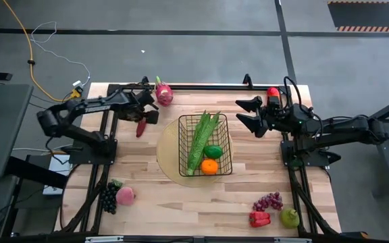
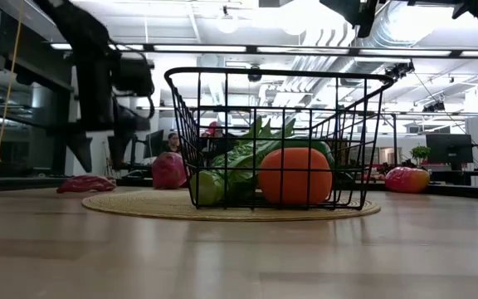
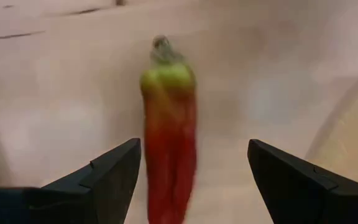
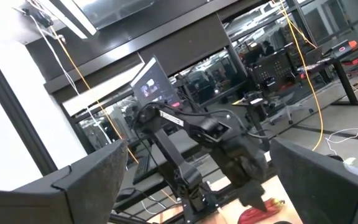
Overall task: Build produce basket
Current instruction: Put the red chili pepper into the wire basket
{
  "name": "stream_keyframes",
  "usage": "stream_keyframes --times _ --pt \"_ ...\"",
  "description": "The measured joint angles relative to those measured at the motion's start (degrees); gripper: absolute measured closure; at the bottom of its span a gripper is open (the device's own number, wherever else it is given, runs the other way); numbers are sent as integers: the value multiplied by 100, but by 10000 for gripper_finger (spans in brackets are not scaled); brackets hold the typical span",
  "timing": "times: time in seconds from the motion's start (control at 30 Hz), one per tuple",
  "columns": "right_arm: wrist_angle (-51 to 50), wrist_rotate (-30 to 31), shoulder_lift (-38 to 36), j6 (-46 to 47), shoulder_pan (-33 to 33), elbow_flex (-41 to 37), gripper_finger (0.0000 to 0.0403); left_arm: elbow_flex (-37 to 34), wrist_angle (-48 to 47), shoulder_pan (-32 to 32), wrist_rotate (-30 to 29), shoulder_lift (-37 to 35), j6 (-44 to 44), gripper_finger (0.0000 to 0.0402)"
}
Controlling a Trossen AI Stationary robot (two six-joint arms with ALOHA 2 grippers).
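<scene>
The left hand [image 1: 145, 116] hovered with its fingers spread above the red chili [image 1: 140, 127], which lay flat on the worktop [image 1: 181, 199] to the left of the basket [image 1: 206, 144]. In the left wrist view the chili [image 3: 168, 137] sat between the two dark fingers [image 3: 98, 180], untouched, its green stem end pointing away; its lower end was cut off by the picture's edge. The pink dragon fruit [image 1: 163, 93] rested just beyond that hand, toward the worktop's far edge.

The black wire basket stood at the middle of the worktop on a round tan disc [image 1: 167, 158]. Inside it lay long green leaves [image 1: 201, 138], a green pepper [image 1: 213, 151] and an orange [image 1: 209, 167]. From the low view the basket's grid [image 2: 276, 137] partly screened the orange [image 2: 295, 176] and the leaves, and the chili [image 2: 85, 183] showed only as a low red shape to the basket's left.

The right hand [image 1: 250, 115] waited to the right of the basket, raised clear of the worktop, its fingers wide apart and holding nothing.

Near the front-left corner, well apart from the basket, sat dark grapes [image 1: 108, 197] beside a peach [image 1: 125, 196]. Near the front-right lay red grapes [image 1: 269, 201], a red pepper [image 1: 260, 218] and a green apple [image 1: 289, 217].
</scene>
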Motion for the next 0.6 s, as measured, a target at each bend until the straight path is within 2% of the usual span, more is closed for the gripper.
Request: stream_keyframes --times 0.37,0.6 --pt "-33 0 1 11 0 1 20 -63 518 225 -182 863 161 117" --pt "-116 4 2 5 0 1 20 -46 530 225 -154 954 228 139"
